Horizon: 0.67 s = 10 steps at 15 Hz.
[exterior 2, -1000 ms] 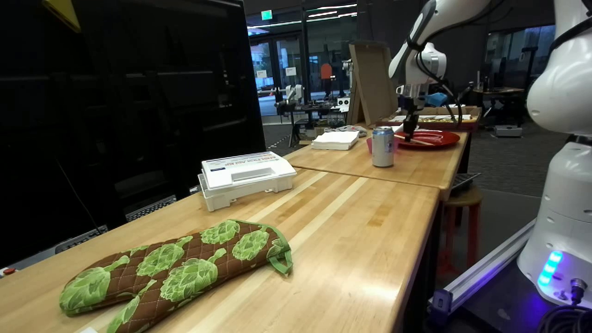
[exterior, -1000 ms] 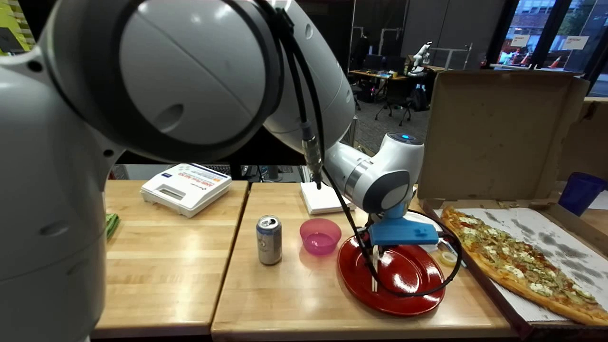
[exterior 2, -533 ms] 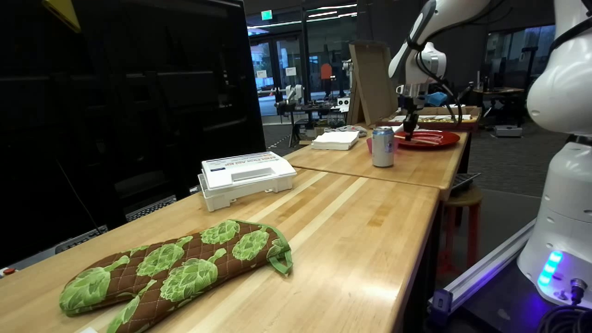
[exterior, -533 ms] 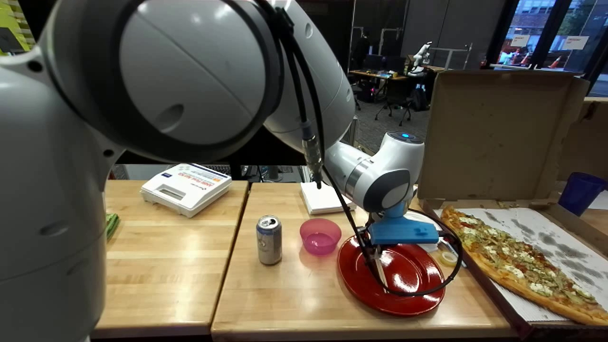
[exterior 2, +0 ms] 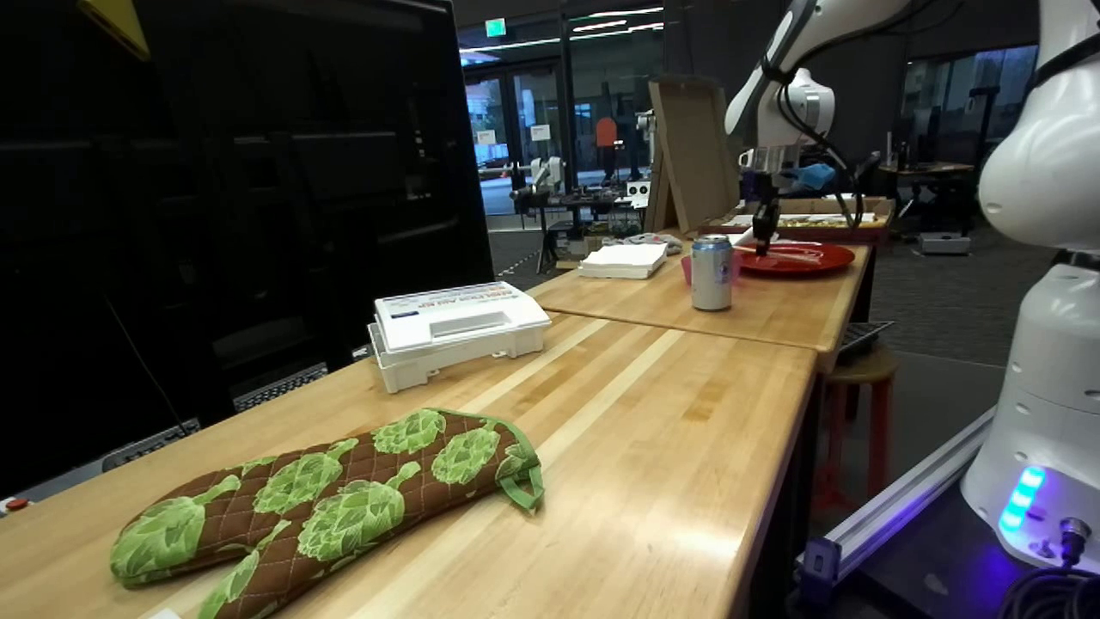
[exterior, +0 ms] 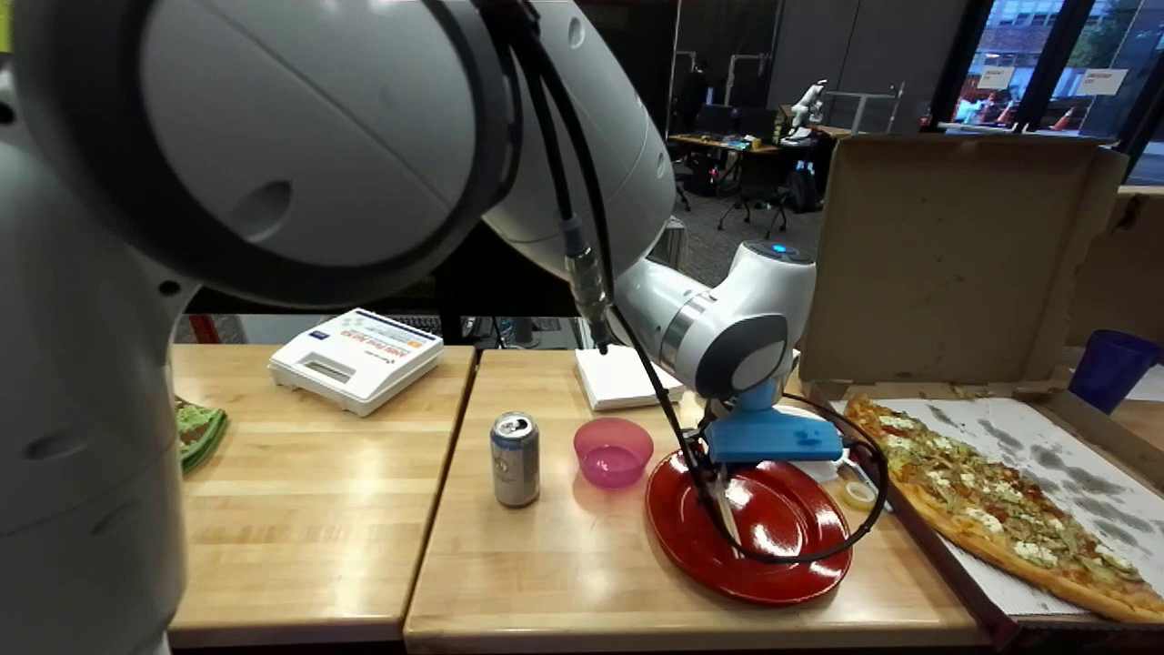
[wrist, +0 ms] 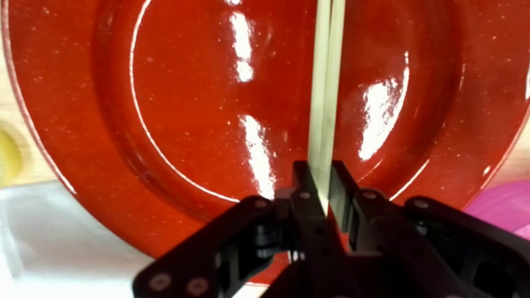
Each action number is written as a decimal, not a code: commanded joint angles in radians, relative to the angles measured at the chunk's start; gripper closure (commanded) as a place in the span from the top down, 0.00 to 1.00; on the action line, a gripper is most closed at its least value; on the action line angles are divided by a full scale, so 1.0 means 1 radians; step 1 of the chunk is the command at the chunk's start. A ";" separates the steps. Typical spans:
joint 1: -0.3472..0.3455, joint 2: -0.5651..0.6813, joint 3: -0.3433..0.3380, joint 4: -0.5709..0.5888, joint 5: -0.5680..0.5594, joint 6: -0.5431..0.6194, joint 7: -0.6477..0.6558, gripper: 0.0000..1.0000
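Observation:
My gripper (wrist: 321, 176) is shut on a pair of pale chopsticks (wrist: 325, 82), pinched near one end between the black fingers (wrist: 301, 176). The chopsticks lie side by side and reach out over the glossy red plate (wrist: 198, 103). In both exterior views the gripper (exterior 2: 762, 245) points down at the plate's left side, and the chopsticks (exterior: 732, 523) slant over the plate (exterior: 677, 541). I cannot tell whether their far ends touch it. A black cable loop crosses in front of the plate in an exterior view.
A pink bowl (exterior: 613, 459) and a silver can (exterior: 516, 464) stand beside the plate. An open pizza box (exterior: 964, 264) with pizza (exterior: 991, 491) lies at the other side. A tape roll (exterior: 857, 496), white stack (exterior: 623, 377), white case (exterior: 356, 359) and oven mitt (exterior 2: 335, 499) also show.
The chopsticks have turned from nearly straight to a slant across the plate in an exterior view. My gripper has risen slightly with them, and the arm has shifted a little.

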 commanded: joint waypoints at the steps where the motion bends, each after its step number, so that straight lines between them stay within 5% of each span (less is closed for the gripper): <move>1: -0.005 -0.156 -0.012 -0.107 -0.045 -0.036 -0.027 0.04; 10: 0.036 -0.438 -0.042 -0.295 -0.275 -0.107 -0.024 0.04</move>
